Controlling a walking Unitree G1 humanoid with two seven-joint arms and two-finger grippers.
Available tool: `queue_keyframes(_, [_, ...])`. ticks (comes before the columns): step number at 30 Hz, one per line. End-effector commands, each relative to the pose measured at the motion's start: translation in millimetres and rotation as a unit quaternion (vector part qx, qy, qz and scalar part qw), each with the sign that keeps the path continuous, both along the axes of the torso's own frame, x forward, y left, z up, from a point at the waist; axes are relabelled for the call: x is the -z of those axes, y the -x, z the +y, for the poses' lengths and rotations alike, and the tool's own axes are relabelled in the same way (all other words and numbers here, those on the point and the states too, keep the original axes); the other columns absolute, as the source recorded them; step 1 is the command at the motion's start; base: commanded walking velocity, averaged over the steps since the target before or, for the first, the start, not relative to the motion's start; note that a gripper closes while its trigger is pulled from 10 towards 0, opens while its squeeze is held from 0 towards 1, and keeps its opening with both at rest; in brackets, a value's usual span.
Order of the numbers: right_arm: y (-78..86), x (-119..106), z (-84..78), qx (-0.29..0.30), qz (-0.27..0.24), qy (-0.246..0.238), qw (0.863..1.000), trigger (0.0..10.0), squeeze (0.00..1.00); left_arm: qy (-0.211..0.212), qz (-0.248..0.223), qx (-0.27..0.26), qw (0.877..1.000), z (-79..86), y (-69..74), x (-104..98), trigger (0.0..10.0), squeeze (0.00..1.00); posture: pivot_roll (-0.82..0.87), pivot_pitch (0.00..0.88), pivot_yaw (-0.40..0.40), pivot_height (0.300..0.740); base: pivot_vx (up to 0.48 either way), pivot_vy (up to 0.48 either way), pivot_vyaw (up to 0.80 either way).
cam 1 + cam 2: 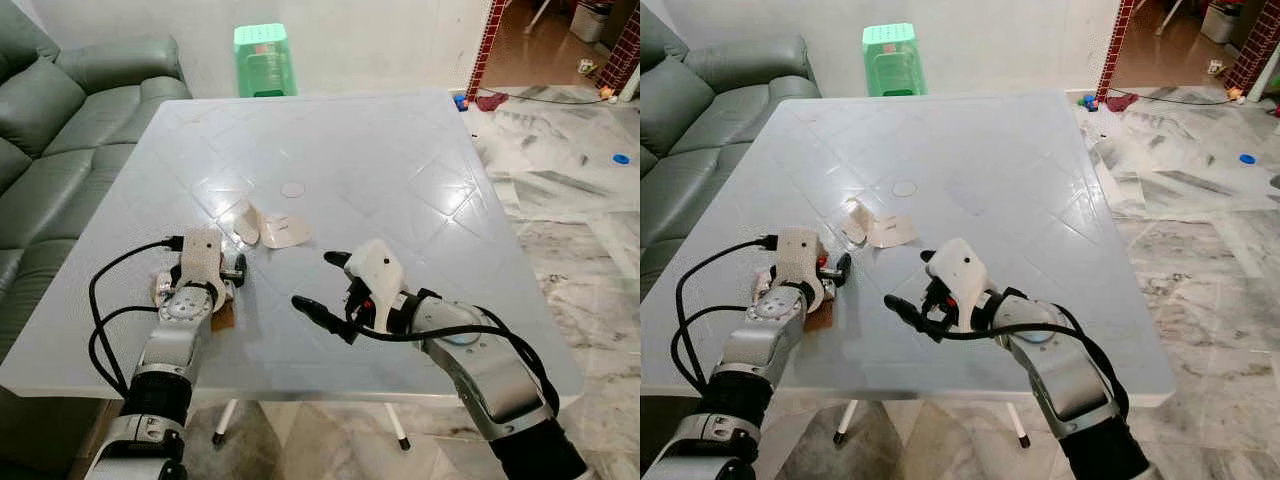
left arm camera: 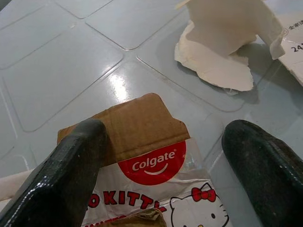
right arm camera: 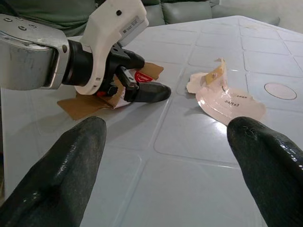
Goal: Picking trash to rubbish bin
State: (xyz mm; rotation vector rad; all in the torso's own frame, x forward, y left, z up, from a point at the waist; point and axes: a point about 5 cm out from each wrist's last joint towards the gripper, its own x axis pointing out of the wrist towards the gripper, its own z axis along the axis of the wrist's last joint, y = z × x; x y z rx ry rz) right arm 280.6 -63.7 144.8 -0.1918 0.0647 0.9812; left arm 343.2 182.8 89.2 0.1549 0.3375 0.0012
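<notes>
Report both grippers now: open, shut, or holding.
Left gripper: open, fingers either side of the Colgate card on the table, not gripping it.
Right gripper: open, empty, above the table.

Counter (image 1: 400,200): glossy pale plastic, moulded diamond pattern, strong glare spots. Colgate packaging (image 2: 142,156): matt brown cardboard backing, printed glossy front. Torn paper scraps (image 1: 272,228): matt off-white, crumpled, ragged edges. Left gripper (image 2: 161,156) and right gripper (image 3: 165,156): fingers (image 2: 66,175) black, slightly rough, semi-gloss rubbery look. Arms brushed silver metal, white smooth plastic housings. Sofa (image 1: 60,120): grey-green leather-like, soft sheen. Stool (image 1: 264,58): green plastic. Floor (image 1: 570,210): polished marble-look tiles.
</notes>
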Motion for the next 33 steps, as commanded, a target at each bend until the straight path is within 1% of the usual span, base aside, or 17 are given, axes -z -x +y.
queue_keyframes(1, [2.0,-2.3,1.8,-0.004,-0.009,0.001,1.0,10.0,0.0,-0.014,0.049,0.007,0.999,2.5,8.7,20.0,10.0,0.0,-0.05,0.053,0.029,0.74,0.0,0.0,0.0])
queue_keyframes(3, [2.1,-2.0,1.4,-0.004,-0.008,0.001,1.0,10.0,0.0,-0.015,0.056,0.011,0.998,2.4,11.3,24.5,10.0,0.0,-0.05,0.053,0.029,0.74,0.0,0.0,0.0])
queue_keyframes(4, [2.2,-1.7,1.3,-0.004,-0.008,0.001,1.0,10.0,0.0,-0.012,0.06,0.012,0.998,2.3,13.9,27.9,7.5,0.0,-0.05,0.053,0.025,0.74,0.0,0.0,0.0])
queue_keyframes(5, [2.1,-1.7,1.2,-0.004,-0.008,0.002,1.0,10.0,0.0,-0.01,0.062,0.014,0.998,1.6,15.2,29.5,1.5,0.0,-0.05,0.053,0.024,0.74,0.0,0.0,0.0])
queue_keyframes(6, [1.8,-1.7,1.1,-0.004,-0.008,0.002,1.0,10.0,0.0,-0.008,0.063,0.016,0.998,0.9,16.2,30.5,0.0,0.0,-0.05,0.052,0.024,0.74,0.0,0.0,0.0])
queue_keyframes(7, [0.9,-2.4,1.1,-0.004,-0.009,0.001,1.0,10.0,0.0,-0.001,0.062,0.02,0.998,-0.6,17.5,31.7,0.0,0.0,-0.05,0.052,0.024,0.74,0.0,0.0,0.0])
queue_keyframes(12, [0.7,-2.1,1.8,-0.004,-0.009,0.001,1.0,10.0,0.0,0.001,0.062,0.026,0.998,-4.1,20.2,34.3,0.0,0.0,-0.05,0.051,0.023,0.74,0.0,0.0,0.0])
queue_keyframes(27, [0.3,-2.3,1.2,0.0,-0.01,0.0,1.0,10.0,0.0,0.007,0.049,0.036,0.998,-10.2,18.8,31.3,0.0,0.0,-0.05,0.051,0.025,0.74,0.0,0.0,0.0])
queue_keyframes(31, [0.3,-2.4,1.5,-0.001,-0.01,0.0,1.0,10.0,0.0,0.01,0.038,0.034,0.999,-11.5,18.3,28.3,0.0,0.0,-0.05,0.052,0.024,0.74,0.0,0.0,0.0])
queue_keyframes(33, [0.3,-2.5,1.5,-0.001,-0.011,0.0,1.0,10.0,0.0,0.015,0.024,0.037,0.999,-13.9,17.9,23.0,0.0,0.0,-0.05,0.052,0.024,0.74,0.0,0.0,0.0])
